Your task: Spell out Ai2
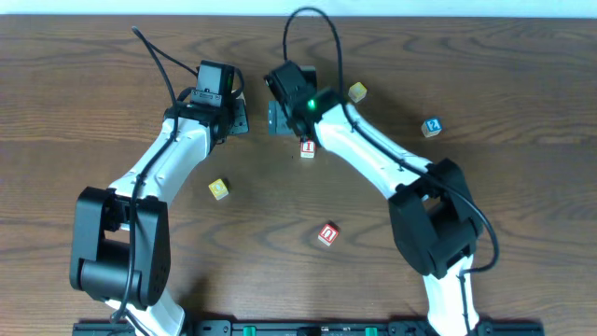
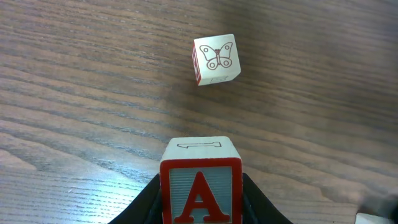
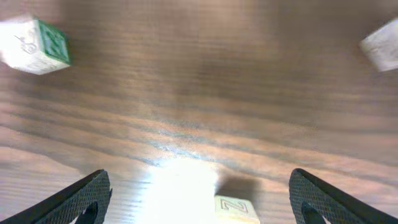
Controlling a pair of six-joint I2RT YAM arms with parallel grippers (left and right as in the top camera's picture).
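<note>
Though cut off below, A block pinched in left gripper; right gripper wide.

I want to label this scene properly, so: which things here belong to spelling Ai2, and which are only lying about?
For the job: A block in the left claw; red i block; blue 2 block (markings small, so likely).
Lying about: butterfly block; green block; nearer yellow block; farther yellow block; red block near the front.

Left arm, right arm: white link shells, bulky black joint housings. Black cables looped off wrists. Green light glowed on right wrist. Right gripper: fingers were black, cross-hatched.
</note>
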